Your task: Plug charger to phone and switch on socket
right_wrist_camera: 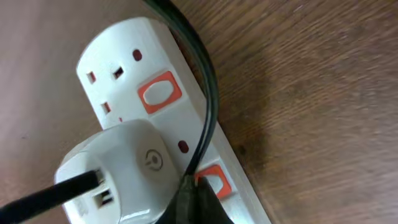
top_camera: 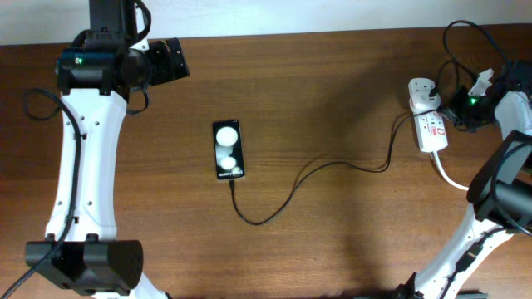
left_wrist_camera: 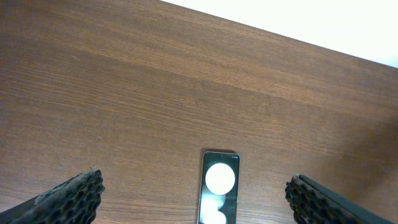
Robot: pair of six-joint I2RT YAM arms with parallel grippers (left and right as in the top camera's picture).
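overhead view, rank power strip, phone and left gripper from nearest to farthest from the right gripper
Measured from the right gripper:
1. power strip, at the far right, directly beside it
2. phone, left of centre
3. left gripper, up in the top left, beyond the phone

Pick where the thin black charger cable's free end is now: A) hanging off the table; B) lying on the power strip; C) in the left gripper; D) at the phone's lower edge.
D: in the overhead view the charger cable runs from the socket and ends at the lower edge of the phone.
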